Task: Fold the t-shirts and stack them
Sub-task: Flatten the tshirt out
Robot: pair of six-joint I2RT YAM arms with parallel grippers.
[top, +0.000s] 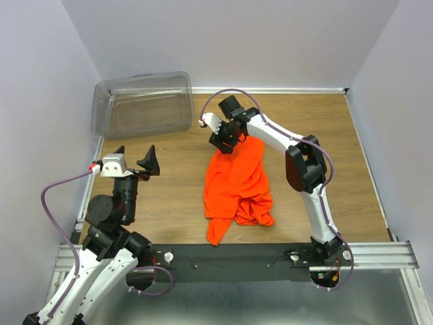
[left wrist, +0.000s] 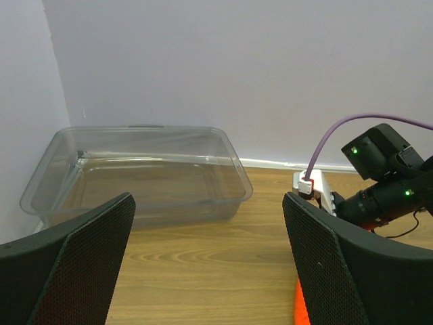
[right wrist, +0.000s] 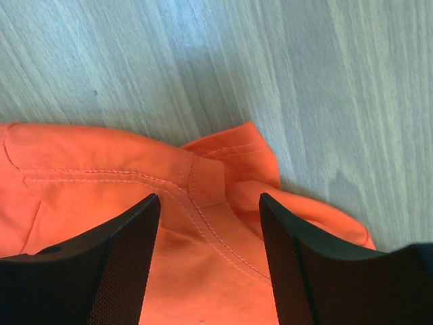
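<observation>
From above, the orange t-shirt [top: 237, 186] lies bunched in a long heap at the middle of the wooden table [top: 338, 149], one end trailing toward the near edge. The right gripper [top: 224, 143] sits over its far end. Only that arm's own camera shows its jaws spread wide, straddling a stitched seam [right wrist: 196, 179] and clamping nothing. The left gripper [top: 135, 156] hangs near the left edge, wide open and empty, and its camera looks at the clear plastic bin [left wrist: 135, 169] in the far left corner.
</observation>
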